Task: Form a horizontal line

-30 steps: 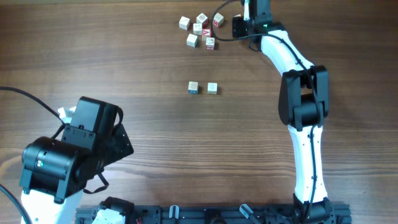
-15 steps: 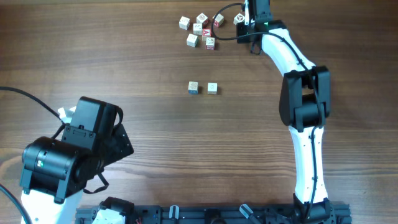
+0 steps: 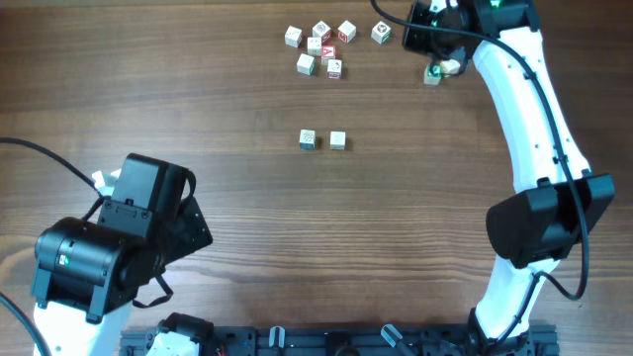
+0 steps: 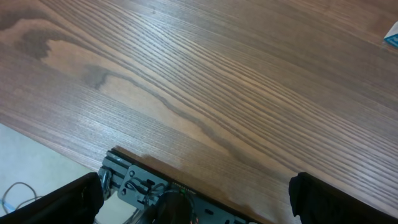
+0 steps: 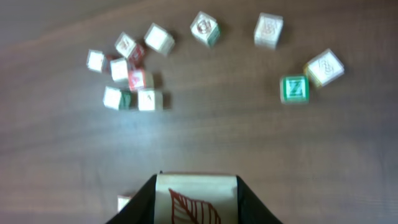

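Right hand (image 5: 196, 200) clamped on leaf-marked cube (image 5: 196, 190), near far edge of worktop (image 3: 198, 99), right of centre. Loose cubes (image 3: 316, 44) clustered to its left along far edge. Horizontal line (image 3: 309, 140) at worktop centre: two cubes so far, blue-marked one beside pale cube (image 3: 337, 140), small gap between. Left hand (image 4: 199, 208) at near-left corner, fingers wide apart.

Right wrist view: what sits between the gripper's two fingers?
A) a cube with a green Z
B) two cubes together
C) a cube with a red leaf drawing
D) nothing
C: the right gripper is shut on the red-leaf cube, a dark finger on each side; the green Z cube lies loose, away from it.
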Available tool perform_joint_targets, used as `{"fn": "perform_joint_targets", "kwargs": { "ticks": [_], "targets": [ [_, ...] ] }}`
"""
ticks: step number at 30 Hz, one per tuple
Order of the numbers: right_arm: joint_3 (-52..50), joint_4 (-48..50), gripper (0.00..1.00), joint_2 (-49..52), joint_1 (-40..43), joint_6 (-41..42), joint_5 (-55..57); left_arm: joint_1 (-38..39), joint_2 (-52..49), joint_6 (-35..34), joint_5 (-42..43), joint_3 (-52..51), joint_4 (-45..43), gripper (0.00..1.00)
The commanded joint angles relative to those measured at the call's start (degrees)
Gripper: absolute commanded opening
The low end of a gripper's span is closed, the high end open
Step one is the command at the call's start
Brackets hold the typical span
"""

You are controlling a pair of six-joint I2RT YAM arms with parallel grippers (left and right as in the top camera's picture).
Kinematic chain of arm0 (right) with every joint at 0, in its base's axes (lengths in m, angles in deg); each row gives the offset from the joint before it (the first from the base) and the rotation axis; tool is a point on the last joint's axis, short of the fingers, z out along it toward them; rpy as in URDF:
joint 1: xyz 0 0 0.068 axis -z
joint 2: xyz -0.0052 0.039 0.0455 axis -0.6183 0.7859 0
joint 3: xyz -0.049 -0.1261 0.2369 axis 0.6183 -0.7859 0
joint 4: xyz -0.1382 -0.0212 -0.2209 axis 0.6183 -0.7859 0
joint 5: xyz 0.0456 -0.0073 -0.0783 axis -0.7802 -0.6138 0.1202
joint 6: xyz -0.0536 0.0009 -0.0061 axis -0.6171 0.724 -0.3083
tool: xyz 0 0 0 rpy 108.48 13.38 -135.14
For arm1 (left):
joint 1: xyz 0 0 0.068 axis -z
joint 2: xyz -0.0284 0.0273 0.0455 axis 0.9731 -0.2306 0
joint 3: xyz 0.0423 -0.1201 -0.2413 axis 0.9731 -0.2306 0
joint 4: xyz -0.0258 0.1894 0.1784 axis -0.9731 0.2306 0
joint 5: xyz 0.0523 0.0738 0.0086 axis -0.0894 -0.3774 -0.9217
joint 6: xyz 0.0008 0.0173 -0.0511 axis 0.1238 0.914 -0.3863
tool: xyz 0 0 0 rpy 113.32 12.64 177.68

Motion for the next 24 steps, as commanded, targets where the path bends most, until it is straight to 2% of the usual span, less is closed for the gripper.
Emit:
{"fn": "perform_joint_targets", "kwargs": {
  "ticks": [1,4,9,17,21,24],
  "targets": [
    [0.1,-3.6,0.26,-2.5,0.1,-0.3,-0.7,-0.3,0.2,-1.0,-0.9,-0.2,0.0,1.0],
    [-1.2,-6.8,0.24,-2.5,0.1,-0.7,-0.1,-0.3,0.2,-1.0,-0.9,-0.2,0.0,1.0],
    [-8.6,-4.4,0.22,-2.5,0.1,0.6,1.3,-0.3,0.2,-1.0,-0.9,-0.2,0.0,1.0],
    [-35.2,19.2,0.23,-2.4,-3.8,4.2,-2.4,-0.3,0.2,-1.0,-0.9,-0.2,0.0,1.0],
    [-40.9,27.7,0.24,-2.4,-8.1,4.3,-1.3,-0.3,0.2,-1.0,-0.9,-0.2,0.0,1.0],
    [-41.7,30.0,0.27,-2.3,-10.5,4.3,4.0,-0.3,0.2,-1.0,-0.9,-0.2,0.0,1.0]
  ]
}}
